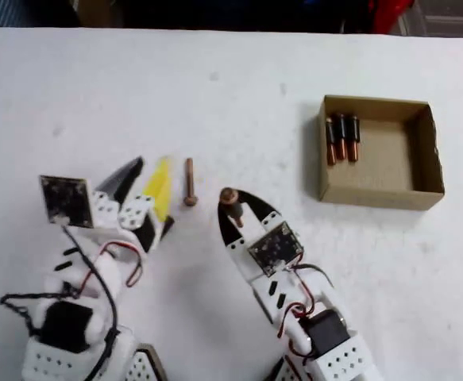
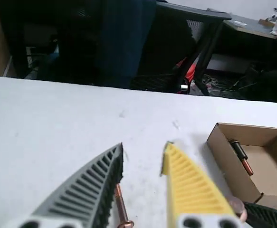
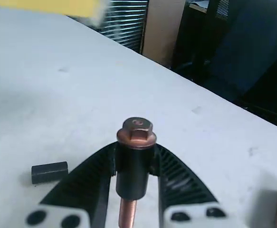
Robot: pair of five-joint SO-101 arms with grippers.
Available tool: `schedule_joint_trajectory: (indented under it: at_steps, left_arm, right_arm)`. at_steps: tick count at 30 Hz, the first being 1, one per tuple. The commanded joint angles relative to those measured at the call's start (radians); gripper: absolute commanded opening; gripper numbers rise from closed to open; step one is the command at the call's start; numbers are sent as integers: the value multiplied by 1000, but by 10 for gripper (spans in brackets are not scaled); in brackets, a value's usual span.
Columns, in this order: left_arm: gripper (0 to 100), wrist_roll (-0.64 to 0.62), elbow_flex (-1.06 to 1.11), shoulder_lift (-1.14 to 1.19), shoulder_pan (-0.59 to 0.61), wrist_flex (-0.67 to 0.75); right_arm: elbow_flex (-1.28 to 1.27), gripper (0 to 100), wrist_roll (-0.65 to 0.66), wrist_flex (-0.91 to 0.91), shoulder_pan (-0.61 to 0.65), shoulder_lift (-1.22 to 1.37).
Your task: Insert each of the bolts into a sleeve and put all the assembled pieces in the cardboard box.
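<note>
- Currently the right claw (image 1: pixel 233 200) is clamped on a sleeved bolt (image 3: pixel 134 156) over the worktop (image 1: pixel 215 95).
- Beside it, the left claw (image 1: pixel 152 163) stands apart, near a loose bolt (image 1: pixel 190 182) lying flat.
- Three assembled pieces (image 1: pixel 341 138) lie side by side in the cardboard box (image 1: pixel 378 194).
</note>
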State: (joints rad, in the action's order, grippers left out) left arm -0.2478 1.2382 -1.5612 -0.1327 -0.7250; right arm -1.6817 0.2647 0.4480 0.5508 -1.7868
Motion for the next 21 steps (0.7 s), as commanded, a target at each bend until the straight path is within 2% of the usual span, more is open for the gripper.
schedule_joint_trajectory:
  at_steps: [1,4,8,11,21]
  left_arm:
    - [19,-5,-114,-12,58,-91]
    - [48,0,-130,-12,102,-130]
    - [22,150,-132,-13,122,-198]
    - [23,213,-132,-13,122,-270]
    - [22,319,-123,-13,122,-454]
  right_arm:
    - [-9,17,11,8,-13,-13]
    - [-9,17,11,24,-13,-13]
    - [-9,17,11,35,-13,-13]
    - [-9,17,11,35,-13,-13]
    - [-9,17,11,35,-13,-13]
